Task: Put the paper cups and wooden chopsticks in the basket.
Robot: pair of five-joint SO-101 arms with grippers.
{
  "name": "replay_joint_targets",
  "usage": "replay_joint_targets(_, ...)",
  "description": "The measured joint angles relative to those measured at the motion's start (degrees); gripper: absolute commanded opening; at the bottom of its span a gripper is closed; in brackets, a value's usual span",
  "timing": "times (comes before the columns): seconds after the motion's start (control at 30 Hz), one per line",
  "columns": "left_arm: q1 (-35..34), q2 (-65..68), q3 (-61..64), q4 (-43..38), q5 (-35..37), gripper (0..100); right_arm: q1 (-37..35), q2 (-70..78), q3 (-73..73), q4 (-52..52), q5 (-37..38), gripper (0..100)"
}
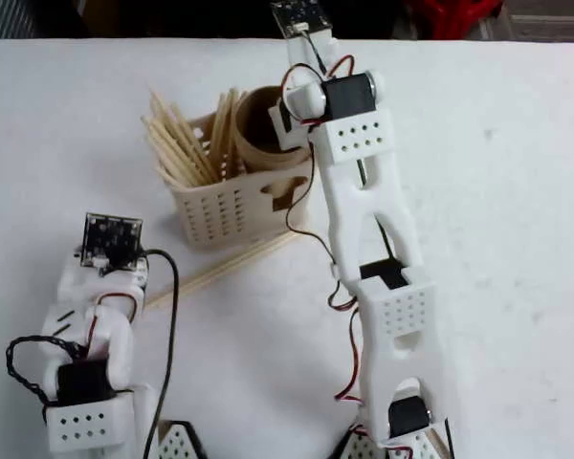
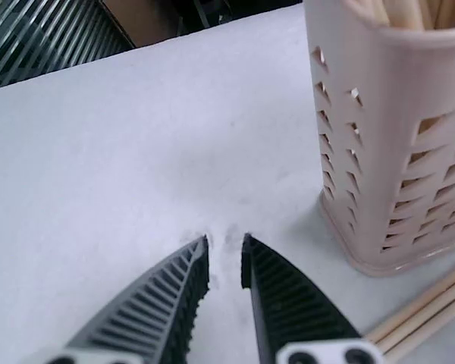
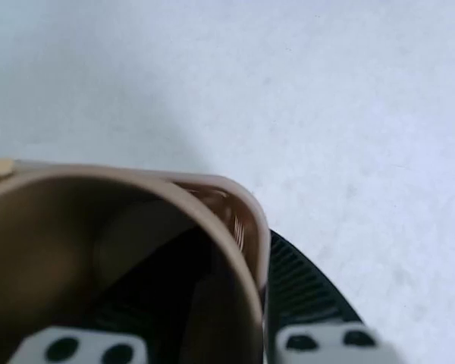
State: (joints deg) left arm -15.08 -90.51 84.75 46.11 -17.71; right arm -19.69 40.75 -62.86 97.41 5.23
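Observation:
A beige perforated basket stands at the table's middle back, with several wooden chopsticks upright in its left half. A brown paper cup sits in the right half. My right gripper is shut on the cup's wall, one finger inside and one outside by the basket rim. A pair of loose chopsticks lies on the table in front of the basket. My left gripper hovers low over the table just left of the basket, slightly open and holding nothing; the loose chopsticks lie beside it.
The right arm stretches from the front edge up to the basket, its red and black cables hanging alongside. The left arm sits folded at the front left. White table surface lies to the far left and right.

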Motion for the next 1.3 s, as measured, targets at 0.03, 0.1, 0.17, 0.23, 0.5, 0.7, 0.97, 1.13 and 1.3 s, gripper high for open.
replay_joint_targets(0.03,0.0,0.0,0.4,0.0,0.0,9,0.5,0.0,0.0,-0.1,-0.2,1.4)
replay_joint_targets(0.1,0.0,0.0,0.5,0.0,0.0,9,1.5,0.2,0.0,-0.8,-2.5,1.7)
replay_joint_targets(0.17,0.0,-0.3,0.7,0.0,0.0,9,2.5,0.4,0.2,-1.8,-5.3,1.7)
replay_joint_targets(0.23,0.0,-0.3,0.7,0.0,0.0,9,3.8,0.6,-0.1,-2.0,-7.5,1.7)
replay_joint_targets(0.5,0.0,-0.3,0.7,0.0,0.0,9,10.7,2.4,-6.1,-2.0,-13.5,1.7)
replay_joint_targets(0.7,0.0,-0.3,0.7,0.0,0.0,9,10.5,2.6,-7.7,-2.0,-13.0,1.6)
replay_joint_targets(0.97,0.0,-0.3,0.7,0.0,0.0,9,5.9,3.9,-9.2,-2.1,-8.4,7.6)
replay_joint_targets(1.13,0.0,-0.3,0.7,0.0,0.0,9,5.9,4.3,-9.9,-1.4,-8.4,17.8)
replay_joint_targets(1.3,0.0,-0.3,0.7,0.0,0.0,9,5.9,3.7,-9.4,-1.4,-8.4,18.8)
